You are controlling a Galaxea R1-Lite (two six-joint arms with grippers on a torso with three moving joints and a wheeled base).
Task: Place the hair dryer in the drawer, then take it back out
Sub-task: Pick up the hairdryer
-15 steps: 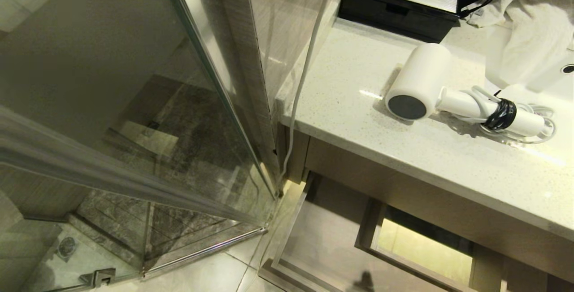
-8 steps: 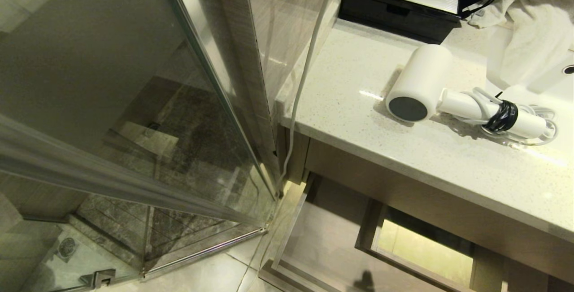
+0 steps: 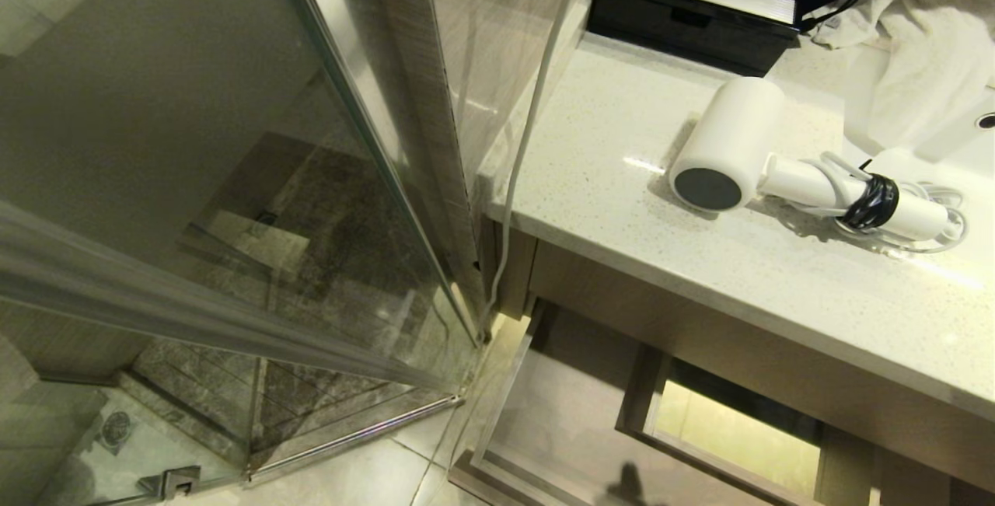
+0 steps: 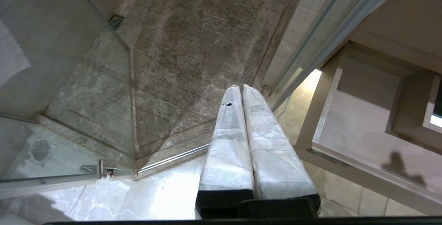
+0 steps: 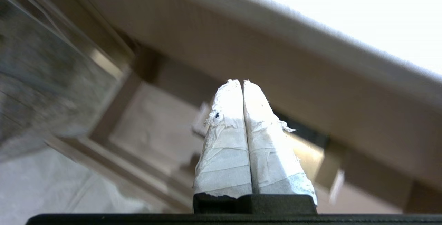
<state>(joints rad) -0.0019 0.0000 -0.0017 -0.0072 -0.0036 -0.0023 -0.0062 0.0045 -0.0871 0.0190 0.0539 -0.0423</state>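
The left gripper (image 4: pixel 242 87) hangs over the floor beside the shower glass (image 3: pixel 194 179), its jaws pressed together and empty. The right gripper (image 5: pixel 241 82) is tilted up toward the front of the vanity, jaws likewise closed on nothing; its view is blurred. One drawer (image 3: pixel 560 413) stands pulled out below the tabletop (image 3: pixel 606 164), nothing visible inside it. Farther back, one hair dryer (image 3: pixel 727 150) lies on its side on the tabletop above the drawer, barrel's dark round end facing the tabletop's front edge, handle with coiled cord stretching toward the sink (image 3: pixel 964 148). Behind it sit one black box (image 3: pixel 684 20) and a towel (image 3: pixel 925 40).
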